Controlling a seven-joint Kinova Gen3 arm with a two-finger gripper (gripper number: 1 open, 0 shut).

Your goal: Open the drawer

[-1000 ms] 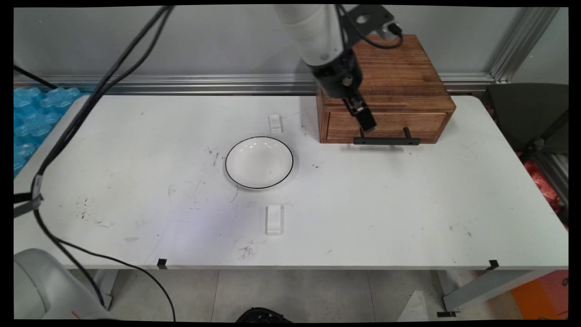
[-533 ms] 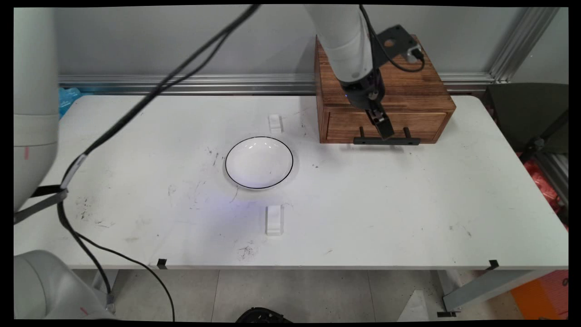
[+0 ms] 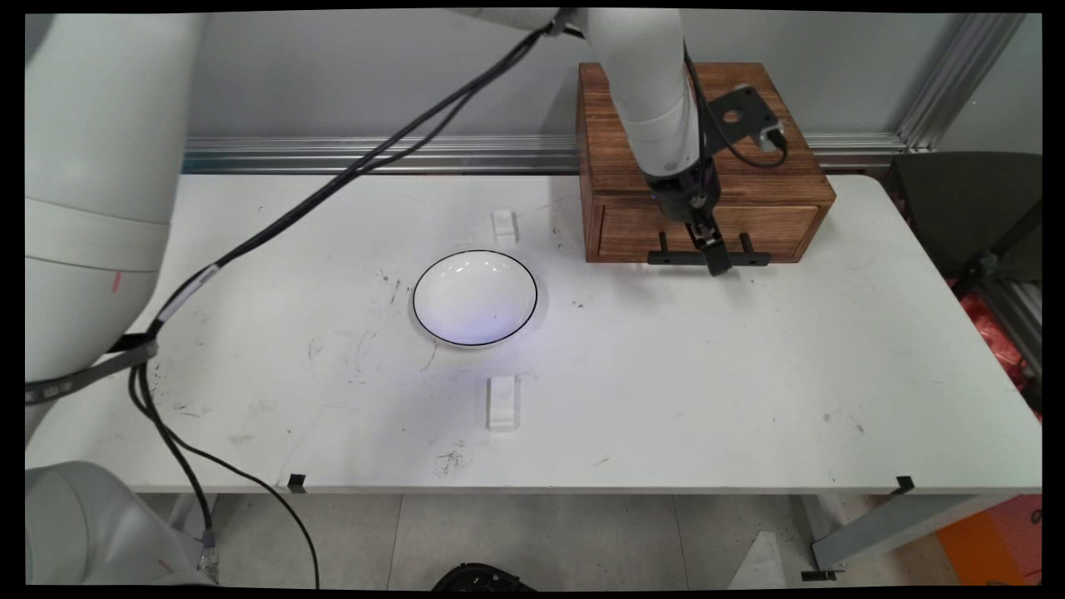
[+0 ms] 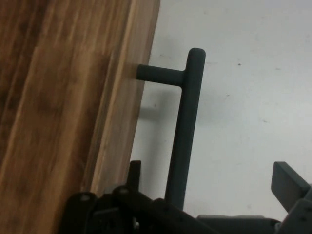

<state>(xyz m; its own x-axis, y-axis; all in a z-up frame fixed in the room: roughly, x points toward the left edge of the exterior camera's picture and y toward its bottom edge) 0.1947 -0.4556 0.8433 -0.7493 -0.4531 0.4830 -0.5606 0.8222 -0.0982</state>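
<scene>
A wooden drawer box (image 3: 749, 158) stands at the table's back right, its drawer (image 3: 774, 229) closed. A black bar handle (image 3: 670, 259) runs across the drawer front. My gripper (image 3: 717, 262) points down at the handle's middle right. In the hand view the handle (image 4: 184, 131) runs up between my two fingers (image 4: 288, 179), and the gripper (image 4: 212, 178) is open around the bar without pinching it. The box's wooden face (image 4: 58, 97) fills the left of that view.
A white bowl with a black rim (image 3: 475, 297) sits near the middle of the white table (image 3: 749, 374). Two small white blocks lie beyond it (image 3: 504, 226) and in front of it (image 3: 503, 403). Black cables (image 3: 274, 225) hang across the left side.
The arm has swung right and come down along the drawer front, from left of the handle's middle to low over its middle right. Bowl and box have not moved.
</scene>
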